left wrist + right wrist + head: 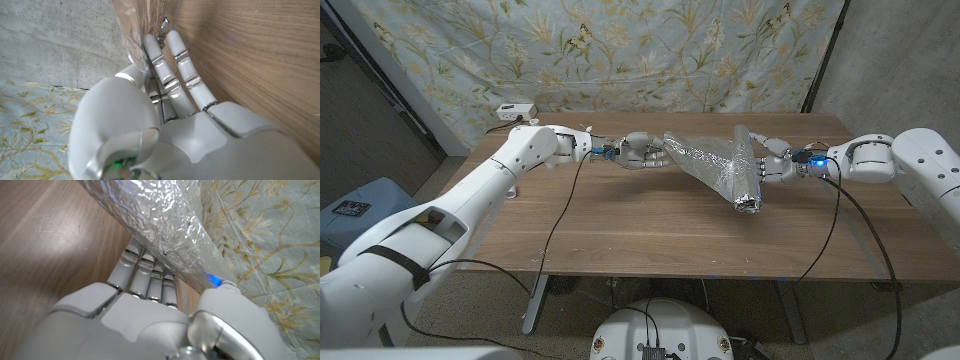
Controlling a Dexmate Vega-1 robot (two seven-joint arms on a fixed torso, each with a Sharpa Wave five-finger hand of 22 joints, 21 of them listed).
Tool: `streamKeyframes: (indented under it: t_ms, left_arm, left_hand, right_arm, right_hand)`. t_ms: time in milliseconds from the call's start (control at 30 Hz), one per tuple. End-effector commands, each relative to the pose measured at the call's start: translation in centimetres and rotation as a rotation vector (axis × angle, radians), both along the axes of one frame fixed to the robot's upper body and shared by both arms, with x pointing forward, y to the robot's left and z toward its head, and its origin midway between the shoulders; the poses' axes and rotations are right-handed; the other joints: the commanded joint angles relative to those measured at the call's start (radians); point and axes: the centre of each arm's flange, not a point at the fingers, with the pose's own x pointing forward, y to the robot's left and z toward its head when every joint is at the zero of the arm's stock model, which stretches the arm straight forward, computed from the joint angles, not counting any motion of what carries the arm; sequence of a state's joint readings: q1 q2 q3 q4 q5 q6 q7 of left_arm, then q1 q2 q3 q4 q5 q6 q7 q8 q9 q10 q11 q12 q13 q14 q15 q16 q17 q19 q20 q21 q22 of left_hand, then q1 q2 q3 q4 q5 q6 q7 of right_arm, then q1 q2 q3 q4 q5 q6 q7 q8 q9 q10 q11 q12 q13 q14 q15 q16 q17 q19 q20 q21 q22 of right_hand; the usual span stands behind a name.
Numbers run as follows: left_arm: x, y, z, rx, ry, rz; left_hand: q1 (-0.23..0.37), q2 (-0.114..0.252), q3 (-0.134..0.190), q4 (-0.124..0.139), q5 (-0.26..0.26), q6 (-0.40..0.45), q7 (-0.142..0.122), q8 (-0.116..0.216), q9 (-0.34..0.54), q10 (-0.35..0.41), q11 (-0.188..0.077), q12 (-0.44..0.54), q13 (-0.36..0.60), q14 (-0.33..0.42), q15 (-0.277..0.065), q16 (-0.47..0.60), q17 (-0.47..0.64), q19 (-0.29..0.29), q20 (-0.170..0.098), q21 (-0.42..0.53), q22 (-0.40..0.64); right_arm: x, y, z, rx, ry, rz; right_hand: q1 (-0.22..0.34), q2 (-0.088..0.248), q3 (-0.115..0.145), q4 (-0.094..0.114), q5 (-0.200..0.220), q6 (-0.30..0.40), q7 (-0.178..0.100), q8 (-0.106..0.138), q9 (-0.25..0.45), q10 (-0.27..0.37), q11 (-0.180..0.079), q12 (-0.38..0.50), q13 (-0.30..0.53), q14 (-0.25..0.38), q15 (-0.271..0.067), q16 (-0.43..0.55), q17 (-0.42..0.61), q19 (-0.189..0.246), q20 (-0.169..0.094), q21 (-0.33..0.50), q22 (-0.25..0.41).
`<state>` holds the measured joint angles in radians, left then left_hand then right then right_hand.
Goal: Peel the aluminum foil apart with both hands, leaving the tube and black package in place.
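Aluminum foil (718, 163) lying crinkled mid-bench (620, 215), spreading between both hands; left hand (642, 151) pinching its left edge, right hand (775, 163) gripping the rolled right end, fingers closed on foil

The robot's white right hand (150, 315) reaches toward a crinkled roll of aluminum foil (160, 225), its fingers (142, 272) stretched side by side under the silvery sheet while the thumb (227, 310) presses against the foil's outer face, pinching it. A small blue light (212, 280) glows where thumb and foil meet. The brown wood-grain desk (50, 245) lies on one side of the foil, and a pale cloth backdrop (265, 235) printed with leafy sprigs hangs on the other.
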<state>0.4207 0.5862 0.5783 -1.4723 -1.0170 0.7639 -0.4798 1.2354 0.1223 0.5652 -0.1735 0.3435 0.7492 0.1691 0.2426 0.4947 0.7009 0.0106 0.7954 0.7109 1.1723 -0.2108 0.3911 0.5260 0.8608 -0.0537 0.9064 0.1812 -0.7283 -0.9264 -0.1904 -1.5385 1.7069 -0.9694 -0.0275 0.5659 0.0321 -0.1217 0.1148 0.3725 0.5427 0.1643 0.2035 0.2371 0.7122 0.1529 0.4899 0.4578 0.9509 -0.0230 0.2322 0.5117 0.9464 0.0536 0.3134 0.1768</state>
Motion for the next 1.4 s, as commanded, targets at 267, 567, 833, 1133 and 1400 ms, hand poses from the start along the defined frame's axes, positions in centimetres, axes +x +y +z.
streamKeyframes:
  t_ms: [267, 567, 833, 1133, 1400]
  left_arm:
    - [-1.0, 1.4, 0.3, -0.018, -0.011, 0.031]
    - [-1.4, 2.0, 0.1, -0.041, 0.002, 0.042]
    - [-1.3, 2.6, -0.3, -0.058, 0.011, 0.05]
    - [-1.1, 2.6, -0.6, -0.072, 0.022, 0.046]
    - [-0.9, 2.5, -0.4, -0.07, 0.021, 0.042]
  left_hand:
    - [0.012, -0.004, -0.002, 0.001, -0.002, 0.021, 0.002, -0.004, 0.007, 0.027, -0.028, 0.003, 0.002, 0.011, 0.003, 0.0, 0.007, -0.005, -0.005, 0.011, 0.0]
    - [0.014, -0.004, -0.002, 0.001, -0.002, 0.024, 0.003, -0.007, 0.009, 0.028, -0.027, 0.003, 0.003, 0.011, 0.003, 0.0, 0.01, -0.006, -0.005, 0.015, 0.0]
    - [0.014, -0.005, -0.003, 0.002, -0.003, 0.025, 0.002, -0.01, 0.009, 0.029, -0.027, 0.002, 0.003, 0.012, 0.001, -0.003, 0.009, -0.007, -0.004, 0.019, -0.001]
    - [0.015, -0.005, -0.002, 0.002, -0.003, 0.022, 0.003, -0.014, 0.011, 0.026, -0.027, 0.002, 0.008, 0.011, 0.001, -0.004, 0.011, -0.009, -0.004, 0.023, -0.001]
    - [0.015, -0.005, -0.003, 0.002, -0.004, 0.023, 0.004, -0.016, 0.012, 0.027, -0.029, -0.001, 0.006, 0.011, 0.001, -0.005, 0.014, -0.009, -0.004, 0.028, -0.001]
  right_arm:
    - [0.0, -0.6, 0.4, -0.01, 0.007, -0.014]
    - [0.2, -0.4, 0.0, -0.021, 0.046, -0.003]
    - [0.5, -0.1, 0.3, -0.045, 0.071, 0.008]
    - [1.1, 0.4, 0.5, -0.063, 0.083, 0.029]
    - [1.3, 0.6, 0.6, -0.062, 0.075, 0.028]
  right_hand:
    - [-0.012, 0.003, -0.012, 0.004, 0.01, -0.008, 0.041, 0.002, -0.001, 0.003, 0.008, 0.002, 0.005, 0.009, 0.002, 0.005, 0.002, 0.008, 0.0, -0.004, 0.003]
    - [-0.012, 0.005, -0.017, 0.005, 0.014, -0.01, 0.041, 0.002, -0.002, 0.003, 0.01, 0.002, 0.007, 0.012, 0.006, 0.005, 0.001, 0.014, -0.002, -0.007, 0.003]
    - [-0.013, 0.006, -0.02, 0.006, 0.017, -0.012, 0.041, 0.001, -0.002, 0.001, 0.013, 0.001, 0.008, 0.014, 0.006, 0.006, 0.001, 0.018, -0.004, -0.009, 0.003]
    - [-0.025, -0.005, -0.035, 0.011, 0.02, -0.017, 0.043, 0.0, -0.003, 0.0, 0.026, 0.0, 0.009, 0.016, 0.018, 0.006, 0.0, 0.028, 0.0, -0.012, 0.002]
    - [-0.056, -0.014, -0.055, 0.024, 0.022, -0.015, 0.045, 0.001, -0.003, 0.0, 0.037, 0.001, 0.011, 0.015, 0.027, 0.005, 0.001, 0.03, 0.008, -0.017, 0.002]
